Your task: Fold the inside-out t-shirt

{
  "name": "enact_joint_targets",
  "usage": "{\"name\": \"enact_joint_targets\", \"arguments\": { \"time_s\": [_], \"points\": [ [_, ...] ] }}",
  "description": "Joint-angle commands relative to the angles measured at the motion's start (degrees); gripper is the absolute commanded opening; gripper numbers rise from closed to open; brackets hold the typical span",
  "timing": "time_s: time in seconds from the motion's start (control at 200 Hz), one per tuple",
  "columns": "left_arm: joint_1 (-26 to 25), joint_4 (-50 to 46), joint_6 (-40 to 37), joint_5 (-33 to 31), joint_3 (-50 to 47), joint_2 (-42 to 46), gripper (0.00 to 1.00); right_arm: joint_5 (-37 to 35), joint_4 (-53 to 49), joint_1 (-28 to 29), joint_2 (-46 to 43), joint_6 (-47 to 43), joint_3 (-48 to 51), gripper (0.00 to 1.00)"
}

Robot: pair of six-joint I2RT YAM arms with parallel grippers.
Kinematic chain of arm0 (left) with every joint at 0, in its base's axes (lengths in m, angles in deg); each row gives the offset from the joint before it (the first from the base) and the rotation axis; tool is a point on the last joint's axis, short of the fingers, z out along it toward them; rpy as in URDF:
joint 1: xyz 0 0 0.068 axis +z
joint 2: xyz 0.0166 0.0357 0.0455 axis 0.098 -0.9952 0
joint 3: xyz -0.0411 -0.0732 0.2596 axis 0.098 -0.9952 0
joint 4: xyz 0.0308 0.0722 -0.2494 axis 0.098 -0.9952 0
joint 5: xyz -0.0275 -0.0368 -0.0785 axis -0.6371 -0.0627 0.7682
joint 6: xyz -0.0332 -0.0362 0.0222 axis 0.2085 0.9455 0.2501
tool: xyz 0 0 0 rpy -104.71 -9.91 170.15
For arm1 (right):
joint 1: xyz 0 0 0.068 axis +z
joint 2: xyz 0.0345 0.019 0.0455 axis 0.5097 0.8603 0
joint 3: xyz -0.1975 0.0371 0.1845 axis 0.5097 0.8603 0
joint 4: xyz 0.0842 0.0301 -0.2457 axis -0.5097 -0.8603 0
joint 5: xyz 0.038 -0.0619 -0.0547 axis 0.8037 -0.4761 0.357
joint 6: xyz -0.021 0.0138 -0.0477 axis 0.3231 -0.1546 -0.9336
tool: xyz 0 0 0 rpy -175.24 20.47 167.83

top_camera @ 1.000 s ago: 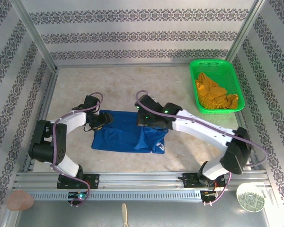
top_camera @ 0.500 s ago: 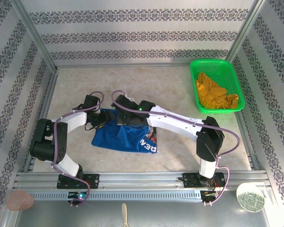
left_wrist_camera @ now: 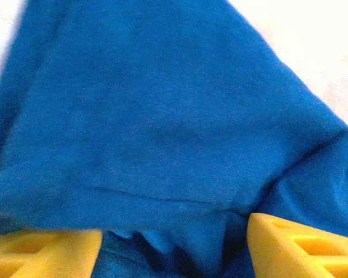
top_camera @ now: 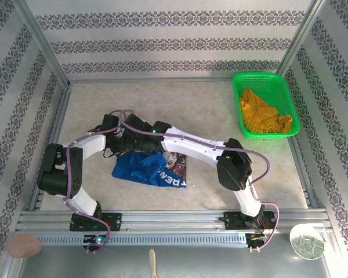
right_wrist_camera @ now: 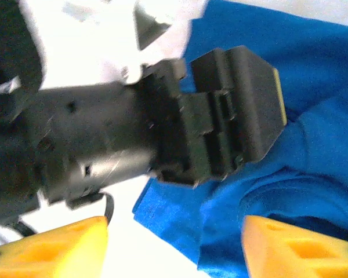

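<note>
A pale stone-look table inside patterned walls is my workspace. Nearest me, right under both pincers, the shirt lies bunched in a rough blue heap. One flap is turned over, so white lettering shows to the pincers' right. My left pincer stands spread wide, with blue cloth draped ahead of it and sagging between the fingers; I see nothing pinched. My right pincer hangs spread and empty just beside the left one, with shirt past its right finger and bare table past its left. I judge the fold barely begun: one side is laid over, crooked and creased, with smoothing and further folds left to do. The two pincers crowd each other, and the right arm stretches across the cloth. The side rail sits near on their left, but open table lies beyond them and to their right. Far off to the right, well apart, the basket holds a yellow garment.
</note>
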Motion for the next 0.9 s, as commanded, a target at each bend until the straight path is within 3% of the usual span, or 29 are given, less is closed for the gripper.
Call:
{"name": "enact_joint_targets", "arguments": {
  "time_s": [0.0,0.1,0.23,0.4,0.5,0.664,0.789,0.899],
  "points": [
    [5.09,-10.37,-1.71,-3.80,4.56,-2.16,0.72,3.81,2.11,-0.59,-5.11,-5.96,-3.44,0.67],
    [8.93,-16.19,-3.81,-3.80,12.82,-2.24,0.74,3.39,2.88,-2.29,-12.20,-7.56,1.40,0.67],
    [10.40,-22.92,-6.74,-4.95,20.68,0.73,0.77,1.98,4.77,-8.10,-22.28,-7.25,15.48,0.65],
    [8.13,-24.67,-5.60,-0.47,16.33,11.28,0.78,2.39,6.22,-18.58,-30.30,-10.17,33.19,0.65],
    [1.59,-24.41,-2.71,-0.62,9.99,19.26,0.78,5.57,6.80,-24.12,-30.04,-12.40,38.84,0.66],
    [-16.67,-24.87,3.37,-9.13,3.84,27.72,0.78,10.30,10.89,-27.82,-28.25,-14.29,44.07,0.68],
    [-28.40,-23.43,7.60,-16.81,2.68,26.81,0.77,14.95,15.44,-29.89,-25.22,-12.89,45.70,0.69],
    [-32.56,-22.07,7.84,-19.68,4.75,21.25,0.77,17.31,17.67,-30.47,-22.09,-11.95,45.88,0.69]
  ]
}}
